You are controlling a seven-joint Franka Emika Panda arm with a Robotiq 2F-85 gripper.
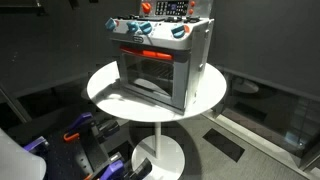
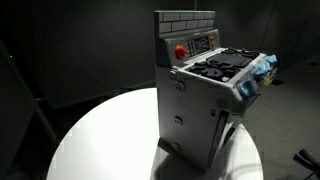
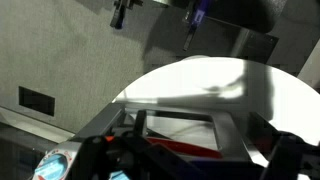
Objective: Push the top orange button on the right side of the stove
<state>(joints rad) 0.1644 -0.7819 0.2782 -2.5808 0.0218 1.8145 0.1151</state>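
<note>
The grey toy stove [image 1: 160,62] stands on a round white table [image 1: 105,85] and shows in both exterior views, seen from its side in one [image 2: 195,110]. It has a glass door, an orange-red door handle [image 1: 148,53] and blue-and-white knobs [image 1: 180,33]. A round orange-red button [image 2: 181,51] sits on the brick-pattern back panel beside the dark control panel [image 2: 204,43]. My gripper [image 3: 195,150] shows only in the wrist view, as dark blurred fingers at the lower left and right edges. They are wide apart and hold nothing. It hangs above the stove's front, over the door handle [image 3: 180,148].
The table stands on a white pedestal base [image 1: 160,155]. Dark curtains surround the scene. Clamps with purple and orange parts [image 1: 85,135] sit on my black mount beside the base. The wrist view shows grey carpet [image 3: 70,50] with a floor outlet [image 3: 37,100].
</note>
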